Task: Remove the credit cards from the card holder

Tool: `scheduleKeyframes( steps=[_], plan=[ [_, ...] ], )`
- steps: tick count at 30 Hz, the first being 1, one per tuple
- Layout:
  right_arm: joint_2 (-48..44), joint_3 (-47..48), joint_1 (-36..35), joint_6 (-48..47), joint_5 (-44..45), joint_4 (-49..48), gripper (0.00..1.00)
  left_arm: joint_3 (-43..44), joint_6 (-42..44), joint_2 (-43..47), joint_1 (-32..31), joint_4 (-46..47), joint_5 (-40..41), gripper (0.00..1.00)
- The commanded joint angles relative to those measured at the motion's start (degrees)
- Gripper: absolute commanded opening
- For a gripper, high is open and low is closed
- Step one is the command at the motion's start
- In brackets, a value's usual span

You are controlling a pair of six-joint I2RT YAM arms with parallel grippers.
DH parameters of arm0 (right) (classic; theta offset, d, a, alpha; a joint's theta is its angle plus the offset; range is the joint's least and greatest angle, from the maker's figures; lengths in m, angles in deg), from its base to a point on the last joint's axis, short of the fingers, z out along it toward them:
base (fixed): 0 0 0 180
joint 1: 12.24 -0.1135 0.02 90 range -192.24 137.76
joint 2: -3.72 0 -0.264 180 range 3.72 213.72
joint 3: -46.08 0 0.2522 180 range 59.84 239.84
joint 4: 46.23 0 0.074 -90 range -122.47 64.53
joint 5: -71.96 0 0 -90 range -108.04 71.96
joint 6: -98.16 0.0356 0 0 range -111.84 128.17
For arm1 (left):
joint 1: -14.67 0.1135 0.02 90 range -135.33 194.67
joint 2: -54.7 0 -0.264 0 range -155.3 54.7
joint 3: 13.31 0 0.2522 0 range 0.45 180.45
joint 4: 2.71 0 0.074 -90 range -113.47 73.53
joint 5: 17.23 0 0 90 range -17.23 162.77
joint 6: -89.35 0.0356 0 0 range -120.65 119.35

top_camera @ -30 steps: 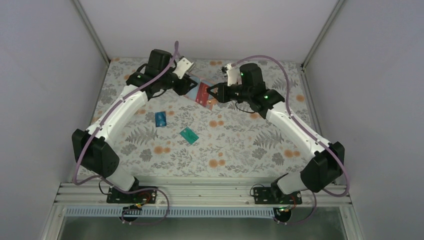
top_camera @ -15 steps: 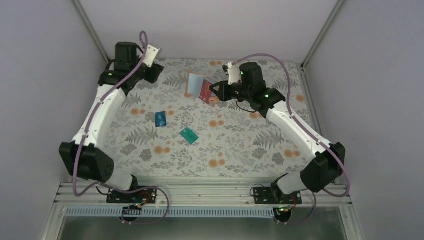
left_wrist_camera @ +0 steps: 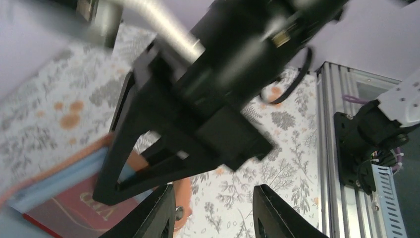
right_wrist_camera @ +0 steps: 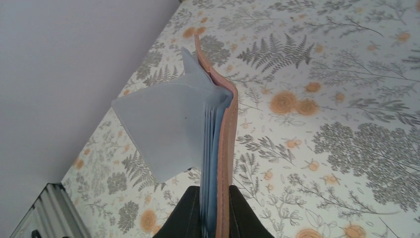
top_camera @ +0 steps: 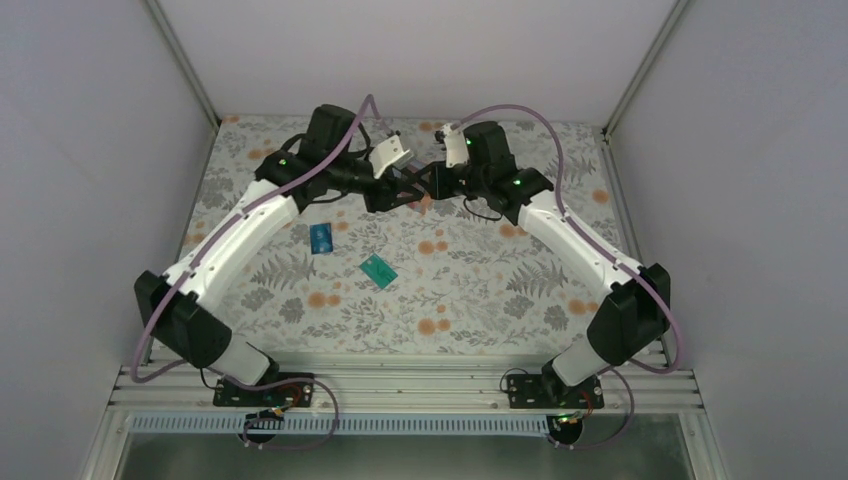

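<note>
At bottom centre the claw (right_wrist_camera: pixel 210 210) pinches a tan holder (right_wrist_camera: pixel 228 130) edge-on; its pale blue sleeves (right_wrist_camera: pixel 166 126) fan leftward above the floral table (right_wrist_camera: pixel 346 124).

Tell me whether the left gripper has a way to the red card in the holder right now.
Probably yes, though tight. The left gripper hangs open just beside the card holder, and the red card shows its face there. The right gripper, shut on the holder, crowds the approach.
</note>
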Motion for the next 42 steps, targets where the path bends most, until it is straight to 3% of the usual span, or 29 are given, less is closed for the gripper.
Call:
scheduleKeyframes(
  steps=[1, 7, 19, 23, 27, 34, 42],
  plan=[
    [-2.7, 0.2, -0.7, -0.7, -4.4, -4.4, 0.04, -2.8, -4.9, -2.5, 2.0, 3.8, 0.5, 0.39],
    [-5.8, -1.7, -0.5, -2.4, -8.7, -6.2, 0.04, -7.7, -8.6, -2.5, 8.3, 9.2, -0.3, 0.37],
    [-8.9, -2.8, -0.6, -9.4, -21.7, -8.0, 0.04, -8.3, -3.5, 2.5, 10.8, 8.1, -8.4, 0.39],
    [-11.3, -3.9, -0.5, -10.6, -25.9, -10.3, 0.04, -8.8, 1.3, 3.8, 9.8, 4.8, -16.8, 0.38],
    [-11.9, -3.8, -0.6, -12.2, -26.5, -10.5, 0.04, -7.2, 6.9, 4.1, 6.2, -0.7, -19.9, 0.35],
    [-13.3, -5.2, -0.6, -12.9, -26.5, -11.6, 0.04, -4.3, 8.9, 4.1, 5.5, -4.7, -26.3, 0.07],
    [-12.8, -4.9, -0.6, -12.8, -26.3, -12.9, 0.04, -3.6, 11.9, 4.6, 4.8, -7.9, -29.7, 0.02]
  ],
)
